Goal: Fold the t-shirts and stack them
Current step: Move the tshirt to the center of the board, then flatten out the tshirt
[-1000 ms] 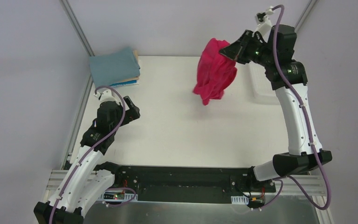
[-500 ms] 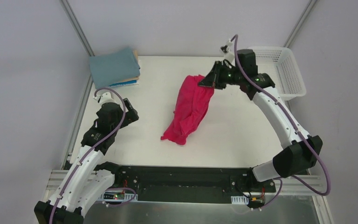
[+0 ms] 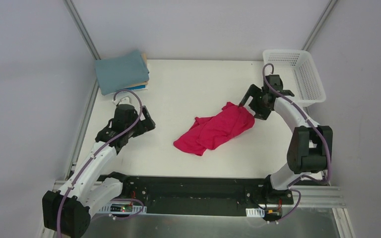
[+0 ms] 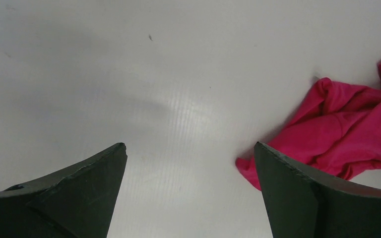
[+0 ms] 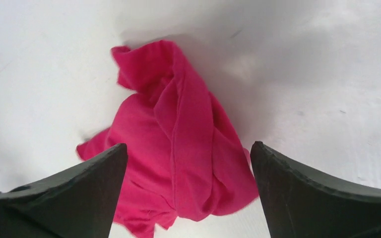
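A crumpled crimson-pink t-shirt (image 3: 216, 129) lies in a heap on the white table, right of centre. My right gripper (image 3: 248, 105) stands open just over the heap's far right end, its fingers apart and gripping nothing; the cloth (image 5: 178, 148) fills the gap between them in the right wrist view. My left gripper (image 3: 147, 124) is open at the left, over bare table, with the shirt's near tip (image 4: 347, 134) showing at the right of its view. A stack of folded t-shirts (image 3: 121, 72), teal-grey on top with tan and blue edges below, sits at the far left corner.
A white mesh basket (image 3: 297, 74) stands at the far right corner, behind the right arm. Metal frame posts rise at both far corners. The black base rail runs along the near edge.
The right gripper carried the pink shirt down from high at the back right to the table, then opened and let it go. The left arm shifted slightly rightward.
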Tool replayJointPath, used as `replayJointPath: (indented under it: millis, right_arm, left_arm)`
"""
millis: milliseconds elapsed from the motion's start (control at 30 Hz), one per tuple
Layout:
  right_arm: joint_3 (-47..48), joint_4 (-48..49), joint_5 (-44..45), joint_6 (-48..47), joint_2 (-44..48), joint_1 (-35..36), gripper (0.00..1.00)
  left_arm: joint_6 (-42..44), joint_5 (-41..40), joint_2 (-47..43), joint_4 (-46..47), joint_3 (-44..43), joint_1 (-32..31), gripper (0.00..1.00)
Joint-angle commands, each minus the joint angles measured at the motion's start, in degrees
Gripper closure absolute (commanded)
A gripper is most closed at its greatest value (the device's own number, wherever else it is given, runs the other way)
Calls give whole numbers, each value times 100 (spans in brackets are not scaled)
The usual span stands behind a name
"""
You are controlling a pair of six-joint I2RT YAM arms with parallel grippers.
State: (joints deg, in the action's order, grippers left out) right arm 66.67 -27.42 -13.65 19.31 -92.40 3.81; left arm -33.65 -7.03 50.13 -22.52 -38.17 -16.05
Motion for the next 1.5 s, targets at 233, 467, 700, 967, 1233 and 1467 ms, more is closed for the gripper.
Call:
replayJointPath:
  millis: [233, 467, 700, 967, 1233, 1467]
  right_arm:
    - [-904, -1082, 3779, 893, 2413, 1409, 1]
    - [-2187, -544, 2391, 994, 3245, 2302, 1]
    - [-2611, 286, 1800, 1394, 2857, 2737, 1]
    - [-2659, 487, 1752, 1455, 2539, 3042, 1]
    - [-2785, 670, 1792, 1485, 2360, 3360, 1]
    - [-2735, 1041, 2274, 1708, 1954, 3783, 5]
  left_arm:
    - [-347, 2283, 1075, 1296, 311, -137, 0]
    - [-414, 2788, 1899, 2023, 401, -528, 7]
    - [84, 3012, 2756, 2121, 174, -874, 20]
    - [271, 2946, 3554, 2116, -54, -1318, 50]
    - [271, 2895, 3680, 2121, -177, -1429, 100]
    - [184, 2634, 3301, 2125, -20, -1471, 100]
